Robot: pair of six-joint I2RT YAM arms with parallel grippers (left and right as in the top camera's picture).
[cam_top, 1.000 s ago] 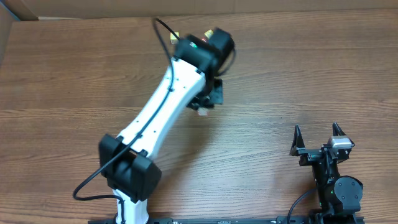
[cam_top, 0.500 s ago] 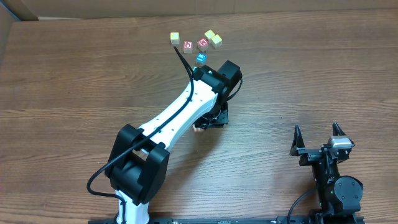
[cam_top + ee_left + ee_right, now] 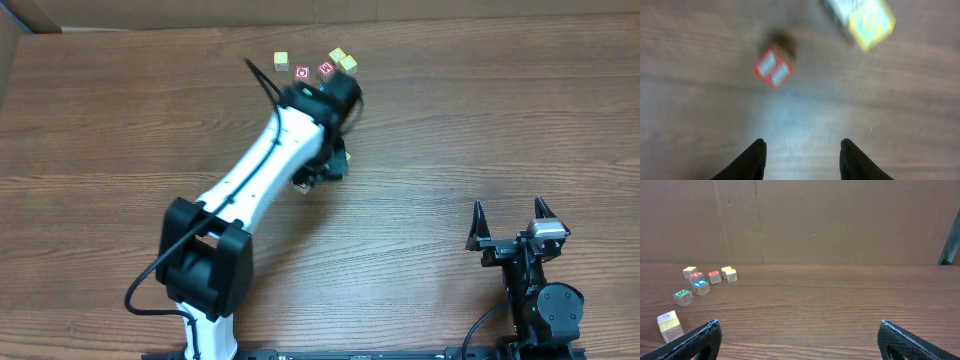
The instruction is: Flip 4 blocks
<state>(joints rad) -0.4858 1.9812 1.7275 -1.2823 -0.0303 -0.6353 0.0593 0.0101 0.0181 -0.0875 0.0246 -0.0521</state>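
A brown wood-grain table (image 3: 480, 120) runs back to a plain cardboard wall (image 3: 840, 220), evenly lit.

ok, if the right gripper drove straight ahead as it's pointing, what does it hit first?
Looks free: the right gripper faces bare wooden table up to the brown cardboard wall, probably first contact. The small wooden cubes lie well left.

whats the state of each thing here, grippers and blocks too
left gripper: open, empty, over the table
right gripper: open, empty
green block: on table, green face up
blue block: on table, blue face up
red-ring cube: on table, ring up
red block: on table, red face up
yellow block: on table, beside its yellow neighbour
yellow-printed block: on table, alone
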